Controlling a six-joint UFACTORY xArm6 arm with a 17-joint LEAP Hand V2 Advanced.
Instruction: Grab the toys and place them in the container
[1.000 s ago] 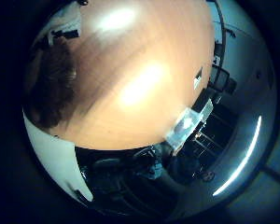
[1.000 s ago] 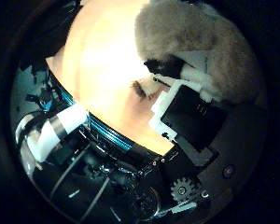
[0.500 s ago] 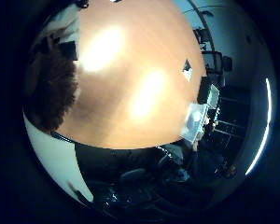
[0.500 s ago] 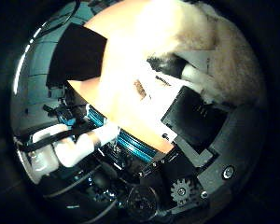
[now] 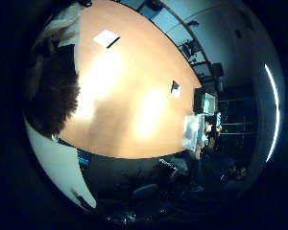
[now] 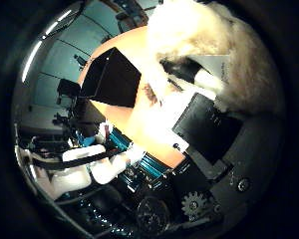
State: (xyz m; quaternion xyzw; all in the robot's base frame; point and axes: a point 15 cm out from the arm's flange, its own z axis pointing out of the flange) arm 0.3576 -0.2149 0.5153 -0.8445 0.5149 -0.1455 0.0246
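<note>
The fingers point(image 6: 209, 79) are curling round the furry toy point(image 6: 199, 35) — probably securely — so keep carrying it toward the black container point(image 6: 112, 77), upper left of the frame.

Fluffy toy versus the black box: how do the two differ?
The fluffy toy is pale and furry; the black box is dark with smooth, flat sides. The toy is rounded, the box angular. The toy sits right against the palm with the fingers pressed into its fur, while the box stands on the orange table, apart from it. Both show against the same table.
</note>
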